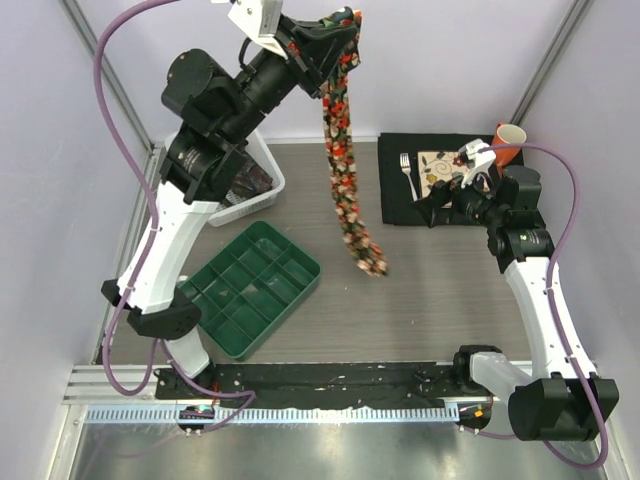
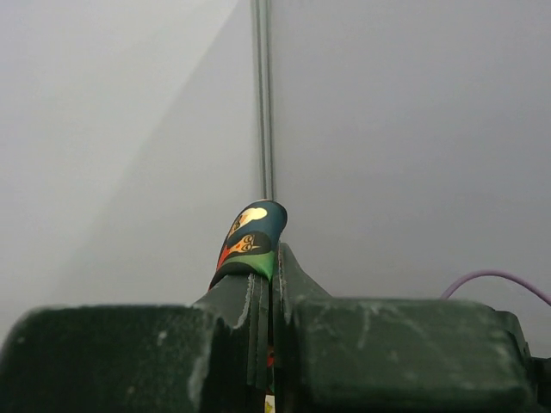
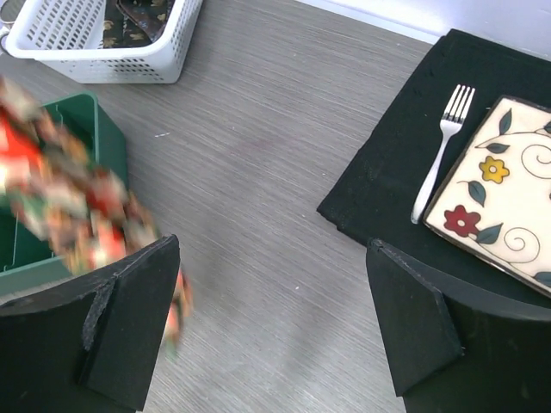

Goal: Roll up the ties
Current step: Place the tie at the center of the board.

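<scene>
Top external view: the left gripper (image 1: 338, 28), raised high, is clamped on one end of the floral tie (image 1: 340, 150). The tie hangs limp, its tail down near the bench (image 1: 450, 290). The right gripper (image 1: 437, 207) gapes empty nearby. The fabric looks light, floppy and probably slippery, so pinch the dangling tail to start the roll.

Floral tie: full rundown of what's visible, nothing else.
The floral tie is a long, narrow fabric strip with a red-orange, dark and pale print. The left gripper is shut on its top end, raised high, and a short stub pokes past the fingers. The rest hangs down unrolled. Its lower end is to the right of the green tray, over the table; I cannot tell whether it touches. In the right wrist view it is blurred.
</scene>
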